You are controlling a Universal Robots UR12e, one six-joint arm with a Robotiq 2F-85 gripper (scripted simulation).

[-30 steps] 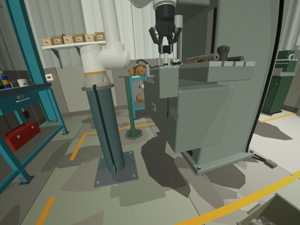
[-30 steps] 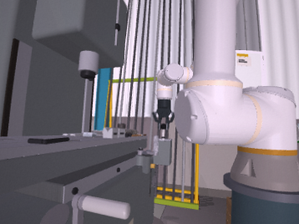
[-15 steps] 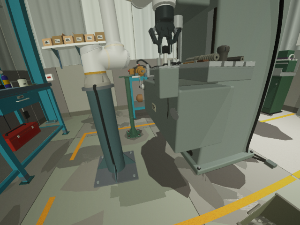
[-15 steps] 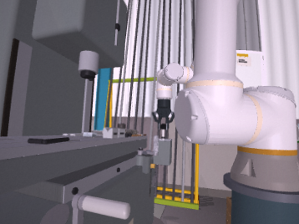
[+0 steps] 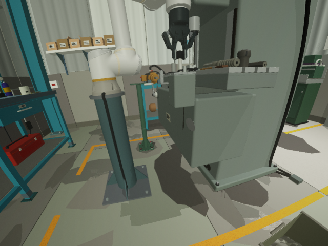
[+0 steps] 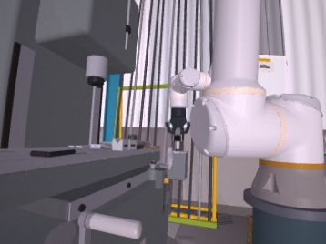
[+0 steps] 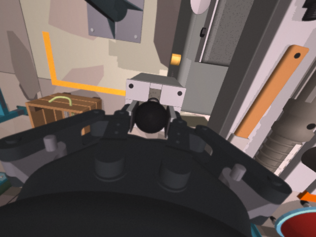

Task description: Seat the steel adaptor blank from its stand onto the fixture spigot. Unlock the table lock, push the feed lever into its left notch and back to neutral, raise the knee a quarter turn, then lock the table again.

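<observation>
The feed lever's black ball knob [image 7: 150,117] stands upright at the table's left end, above a light grey slotted lever box [image 7: 155,93]. My gripper [image 7: 150,120] points straight down over it and grips the knob [image 5: 180,54]. In the second side camera my gripper [image 6: 177,139] sits just above the grey box [image 6: 177,165]. The green stand [image 5: 143,116] on the floor left of the machine has orange round parts at its top. The adaptor blank and the fixture spigot are not clearly made out.
A wooden crate [image 7: 62,108] sits on the floor below the table's end. The milling machine's body [image 5: 225,119] fills the right side, and cutters [image 5: 225,63] lie on its table. The arm's pedestal [image 5: 116,143] stands left of the machine. A handle [image 6: 116,225] sticks out from the knee.
</observation>
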